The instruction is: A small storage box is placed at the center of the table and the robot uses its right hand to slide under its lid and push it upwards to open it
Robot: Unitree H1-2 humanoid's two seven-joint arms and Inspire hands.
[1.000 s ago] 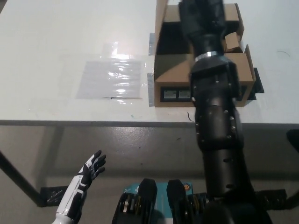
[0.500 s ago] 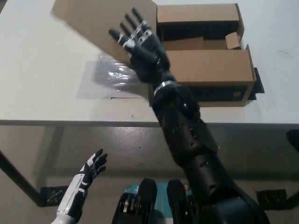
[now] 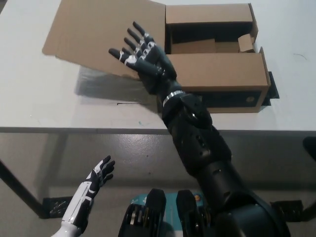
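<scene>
The lid [image 3: 106, 37] of the box [image 3: 217, 74] has swung much further over than it stood half a second ago. Then it was tilted up against the black right hand [image 3: 143, 57]; now it lies thrown back to the left, almost flat, its free edge hanging just above the table [image 3: 39, 98] with a dark shadow beneath it. A second ago the right arm covered the box and the lid was still only partly raised. Compared with half a second ago, the right hand has dropped slightly and now sits over the near right corner of the lid, palm down, fingers spread and released, grasping nothing. I judge the opening as good as done: the inside of the box shows as a dark slot along its far side, and the lid looks unlikely to fall shut again.

The box sits at the far right of the table, its near flap [image 3: 217, 69] folded over the front half. The white left hand [image 3: 101, 173] rests low at the near left, below the table edge, fingers loosely apart and holding nothing, as before.

Counted: one box, one big lid, one near flap, one small tab [image 3: 245, 43] inside at the far right, one table, two robot hands.
</scene>
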